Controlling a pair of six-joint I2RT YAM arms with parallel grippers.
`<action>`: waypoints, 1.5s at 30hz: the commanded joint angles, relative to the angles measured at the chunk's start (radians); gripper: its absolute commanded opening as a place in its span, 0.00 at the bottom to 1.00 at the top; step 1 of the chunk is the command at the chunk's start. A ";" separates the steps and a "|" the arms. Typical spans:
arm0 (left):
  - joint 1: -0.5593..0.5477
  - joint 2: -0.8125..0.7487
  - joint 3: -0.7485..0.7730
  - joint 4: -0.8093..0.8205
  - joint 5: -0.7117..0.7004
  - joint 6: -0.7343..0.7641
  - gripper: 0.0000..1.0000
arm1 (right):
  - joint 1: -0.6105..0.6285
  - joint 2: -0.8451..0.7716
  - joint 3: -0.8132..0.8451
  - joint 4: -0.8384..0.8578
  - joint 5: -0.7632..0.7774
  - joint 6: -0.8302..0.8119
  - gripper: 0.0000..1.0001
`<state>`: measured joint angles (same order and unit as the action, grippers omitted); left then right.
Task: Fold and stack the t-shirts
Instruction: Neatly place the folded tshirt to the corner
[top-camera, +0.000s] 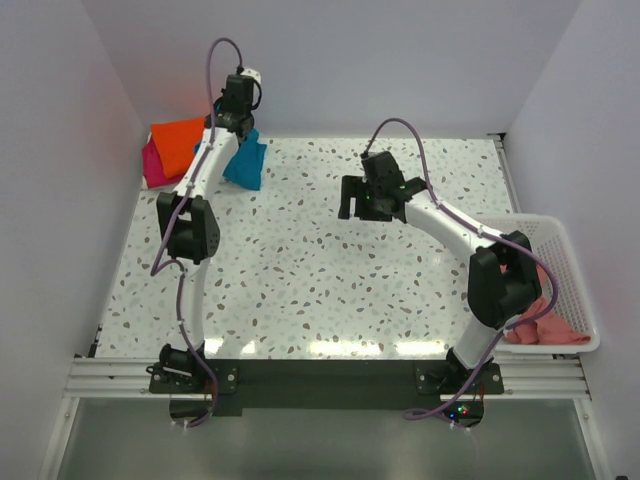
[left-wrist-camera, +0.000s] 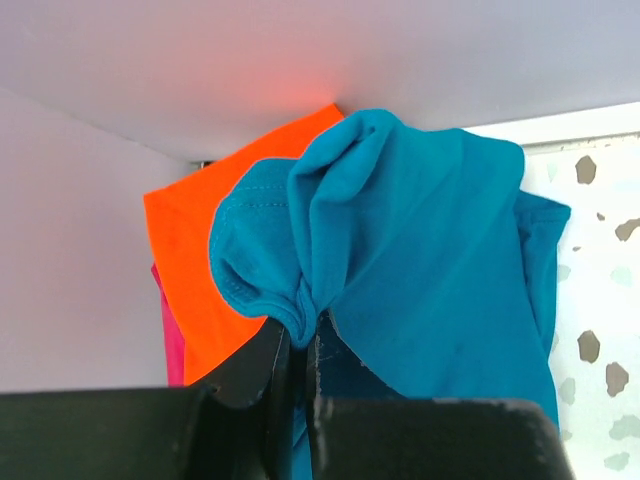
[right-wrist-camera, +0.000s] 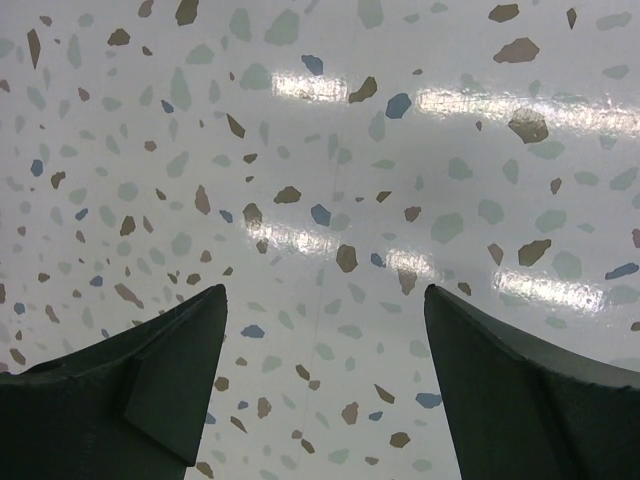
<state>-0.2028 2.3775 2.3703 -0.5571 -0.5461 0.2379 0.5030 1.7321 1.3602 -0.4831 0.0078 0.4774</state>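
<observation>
My left gripper (left-wrist-camera: 303, 325) is shut on a bunched fold of the teal blue t-shirt (left-wrist-camera: 420, 260), which hangs from it at the table's far left corner (top-camera: 245, 162). Behind it lies the bright orange t-shirt (top-camera: 177, 140) on top of the magenta pink t-shirt (top-camera: 152, 165); both also show in the left wrist view, orange (left-wrist-camera: 190, 270) and magenta (left-wrist-camera: 172, 345). The salmon pink t-shirt (top-camera: 545, 325) lies in the white mesh basket (top-camera: 570, 260) at the right. My right gripper (right-wrist-camera: 325, 300) hovers open over the bare table, nothing between its fingers.
The speckled table (top-camera: 320, 270) is walled at the back and both sides. The basket sits against the right edge, partly behind the right arm's elbow (top-camera: 500, 280). The left arm stretches up the left side of the table.
</observation>
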 joint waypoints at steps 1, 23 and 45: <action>0.013 -0.006 0.060 0.109 0.035 0.044 0.00 | 0.006 -0.013 0.051 -0.008 0.000 -0.014 0.82; 0.092 -0.098 0.098 0.194 0.172 -0.020 0.03 | 0.008 -0.008 0.117 -0.041 0.015 -0.031 0.82; 0.368 -0.202 -0.169 0.215 0.360 -0.483 0.89 | 0.026 -0.077 0.027 -0.032 0.058 -0.022 0.83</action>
<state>0.1780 2.2959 2.2356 -0.4053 -0.2554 -0.1394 0.5236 1.7302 1.3987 -0.5228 0.0364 0.4644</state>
